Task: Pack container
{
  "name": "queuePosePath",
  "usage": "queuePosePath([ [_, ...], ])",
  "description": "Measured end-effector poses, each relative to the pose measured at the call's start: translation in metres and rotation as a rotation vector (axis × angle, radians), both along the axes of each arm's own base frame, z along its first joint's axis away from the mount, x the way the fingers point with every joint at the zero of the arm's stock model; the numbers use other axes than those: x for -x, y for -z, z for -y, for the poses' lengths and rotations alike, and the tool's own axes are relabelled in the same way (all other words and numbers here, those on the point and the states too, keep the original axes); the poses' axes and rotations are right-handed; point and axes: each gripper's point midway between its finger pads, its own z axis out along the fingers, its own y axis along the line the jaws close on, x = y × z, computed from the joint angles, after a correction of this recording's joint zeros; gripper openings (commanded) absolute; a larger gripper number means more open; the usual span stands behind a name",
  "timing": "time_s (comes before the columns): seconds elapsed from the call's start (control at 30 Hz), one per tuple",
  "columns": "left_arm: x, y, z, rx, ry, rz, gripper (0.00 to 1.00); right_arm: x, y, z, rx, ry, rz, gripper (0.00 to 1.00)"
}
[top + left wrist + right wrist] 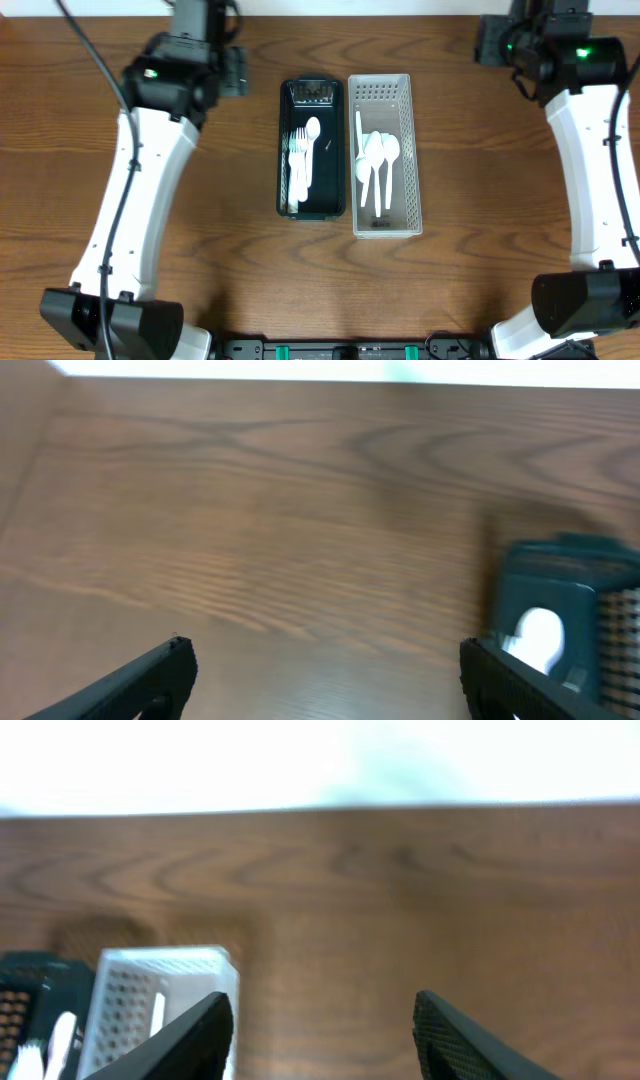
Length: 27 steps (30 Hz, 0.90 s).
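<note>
A black container [282,150] lies at the table's middle and holds white plastic forks [298,165] and a spoon [312,130]. Right beside it a white perforated basket [412,150] holds several white spoons [378,155]. My left gripper [235,72] hovers off the black container's far left corner. In the left wrist view that gripper [325,660] is open over bare wood, with the black container [560,575] at the right. My right gripper [490,40] sits far right of the basket. It [322,1020] is open and empty, the white basket [150,982] at its left.
The table's far edge [320,810] runs close behind both grippers. Bare wood [320,290] lies in front of the two containers. Both arm bases stand at the near corners.
</note>
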Motion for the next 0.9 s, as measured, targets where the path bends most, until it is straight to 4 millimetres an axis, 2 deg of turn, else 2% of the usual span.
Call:
queuePosePath([
  [0.1,-0.001,0.001,-0.023,-0.007,-0.053,-0.003,0.87,-0.006,-0.008,-0.008,0.001,-0.022,0.044,0.64],
  [0.23,0.000,0.001,-0.034,-0.009,-0.080,-0.002,0.88,-0.010,-0.013,-0.008,0.003,-0.023,0.067,0.65],
  [0.43,-0.001,0.000,-0.035,-0.009,-0.082,0.002,0.89,-0.017,-0.022,-0.009,0.024,-0.042,0.114,0.64],
  [0.6,-0.007,-0.005,-0.034,-0.006,-0.080,0.032,0.98,-0.026,-0.036,-0.010,0.038,-0.052,0.182,0.63],
  [0.83,-0.028,-0.026,-0.032,0.011,-0.080,0.158,0.98,-0.044,-0.074,0.002,0.081,0.009,0.355,0.65],
  [0.9,-0.038,-0.037,-0.031,0.019,-0.080,0.221,0.98,-0.049,-0.089,0.006,0.089,0.035,0.418,0.69],
])
